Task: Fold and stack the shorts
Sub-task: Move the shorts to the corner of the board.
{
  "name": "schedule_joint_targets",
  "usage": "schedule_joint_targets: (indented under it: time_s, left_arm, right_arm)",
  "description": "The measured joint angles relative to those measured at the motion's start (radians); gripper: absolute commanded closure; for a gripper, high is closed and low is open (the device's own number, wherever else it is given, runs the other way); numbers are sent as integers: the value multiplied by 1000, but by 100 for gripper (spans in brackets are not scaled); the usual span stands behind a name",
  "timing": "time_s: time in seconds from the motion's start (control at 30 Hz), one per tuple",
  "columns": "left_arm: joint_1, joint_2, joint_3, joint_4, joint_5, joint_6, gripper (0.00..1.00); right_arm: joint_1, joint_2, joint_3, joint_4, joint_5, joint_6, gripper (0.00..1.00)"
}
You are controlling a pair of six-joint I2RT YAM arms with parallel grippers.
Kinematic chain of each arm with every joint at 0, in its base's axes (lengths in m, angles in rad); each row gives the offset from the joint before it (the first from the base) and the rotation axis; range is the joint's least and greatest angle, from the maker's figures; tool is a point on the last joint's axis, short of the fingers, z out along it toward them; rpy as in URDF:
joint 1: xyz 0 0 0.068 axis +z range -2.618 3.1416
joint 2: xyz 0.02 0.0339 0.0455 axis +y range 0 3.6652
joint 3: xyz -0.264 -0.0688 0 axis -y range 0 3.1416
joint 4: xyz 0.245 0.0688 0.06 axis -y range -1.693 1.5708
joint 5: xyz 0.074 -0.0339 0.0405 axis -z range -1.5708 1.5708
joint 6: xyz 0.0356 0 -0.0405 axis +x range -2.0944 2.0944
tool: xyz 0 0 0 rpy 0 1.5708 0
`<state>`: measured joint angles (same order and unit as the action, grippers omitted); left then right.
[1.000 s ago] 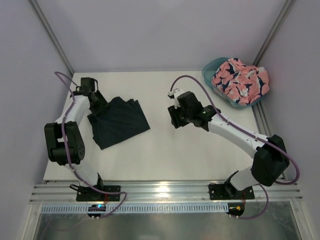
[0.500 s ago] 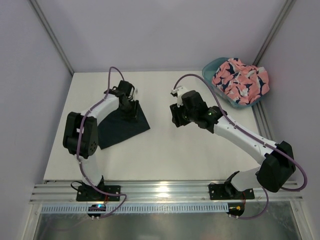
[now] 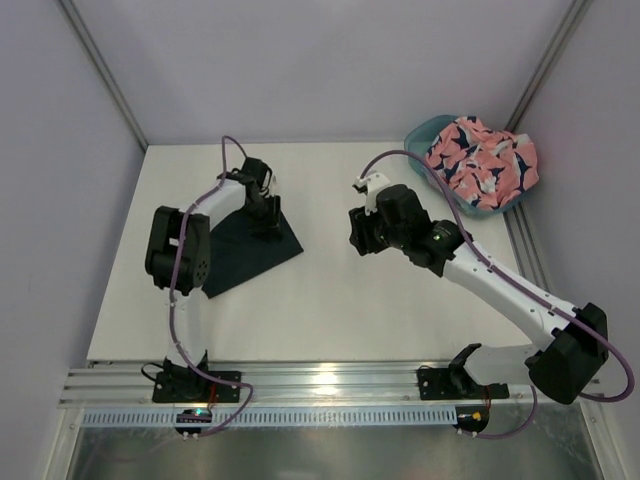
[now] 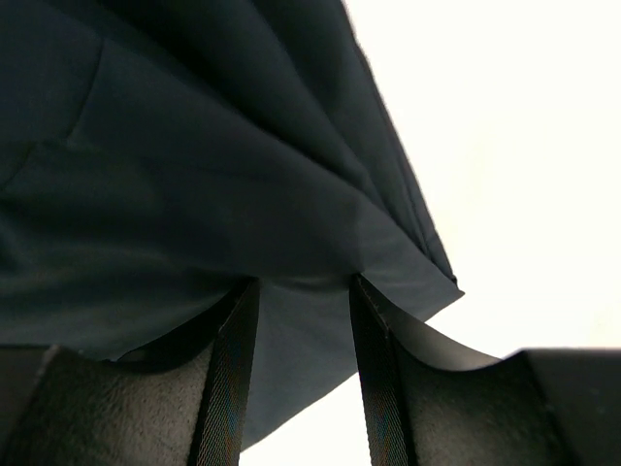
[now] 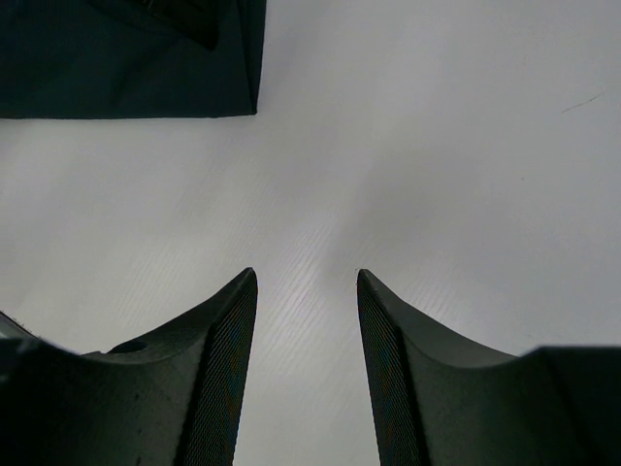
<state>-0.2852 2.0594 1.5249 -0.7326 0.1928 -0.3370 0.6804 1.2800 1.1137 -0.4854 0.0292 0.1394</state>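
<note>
The dark navy shorts [image 3: 235, 255] lie folded flat on the left half of the table, also seen in the left wrist view [image 4: 194, 175] and at the top left of the right wrist view [image 5: 126, 58]. My left gripper [image 3: 266, 214] sits low on their far right corner. Its jaws stand apart, open [image 4: 299, 282], with the fabric lying under the fingertips. The salmon pink printed shorts [image 3: 480, 160] are heaped in the teal tub [image 3: 421, 134] at the back right. My right gripper [image 3: 364, 236] hovers over bare table mid-scene, open and empty [image 5: 304, 274].
The white table [image 3: 330, 310] ends in a metal rail along the near edge [image 3: 330, 385]. Slanted frame posts rise at the back left [image 3: 100, 70] and back right [image 3: 545, 70]. The tub stands against the right edge.
My left gripper swung from the shorts' far left corner over to their right side, and the dark shorts now lie narrower, folded over. My right arm drifted slightly to the right.
</note>
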Motion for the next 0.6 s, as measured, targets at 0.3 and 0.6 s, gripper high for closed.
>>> schedule_joint_targets:
  time_s: [0.3,0.6]
  left_arm:
    - [56,192,265,56,102,-90,56]
    - [203,254,341,141,140,-182,56]
  right_arm:
    - [0,-68,-1,6,50,9,50]
    - [0,-71,-1,1,92,10,50]
